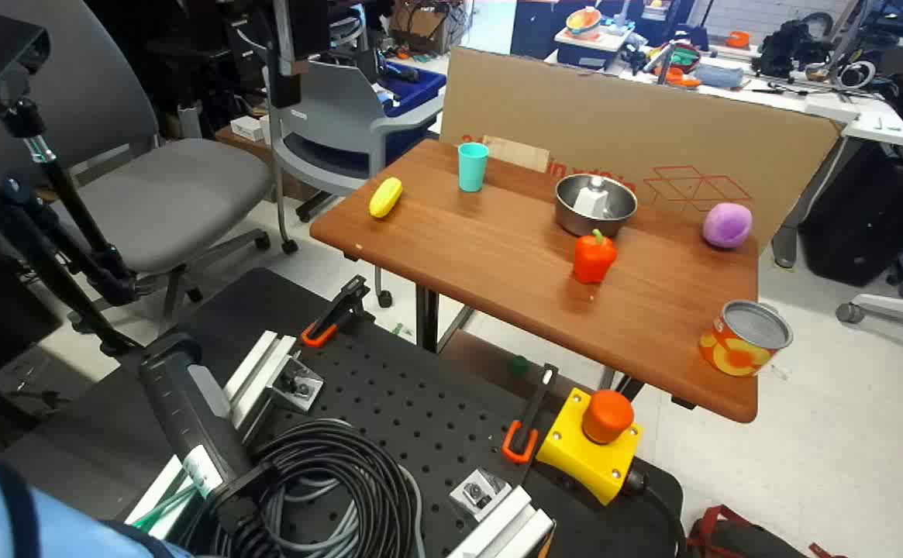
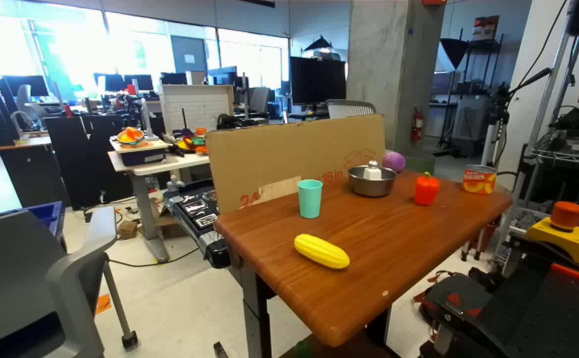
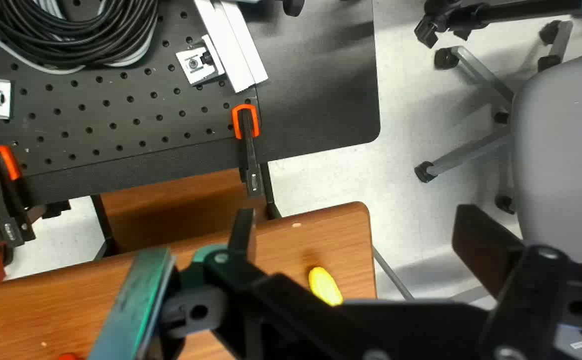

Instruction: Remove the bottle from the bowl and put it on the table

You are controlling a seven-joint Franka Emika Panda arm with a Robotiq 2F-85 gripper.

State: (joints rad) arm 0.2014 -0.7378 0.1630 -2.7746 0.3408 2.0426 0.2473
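Note:
A small white bottle with a greyish cap [image 1: 592, 203] stands inside the shiny metal bowl [image 1: 574, 223], towards the back of the brown wooden table [image 1: 490, 240]. The bottle [image 2: 372, 173], bowl [image 2: 371, 188] and table [image 2: 369, 231] also show in an exterior view, where the bottle looks upright and its base is hidden by the bowl's wall. In the wrist view my gripper [image 3: 358, 232] is open with nothing between its fingers. It is high above the table's corner [image 3: 291, 247] and the floor, away from the bowl. Bottle and bowl are out of the wrist view.
On the table are a teal cup [image 1: 472, 167], yellow corn [image 1: 385, 198], a red pepper [image 1: 594, 260] just in front of the bowl, a purple ball [image 1: 727, 225] and a can [image 1: 742, 341] at the corner. A cardboard sheet [image 1: 637, 124] stands along the back edge.

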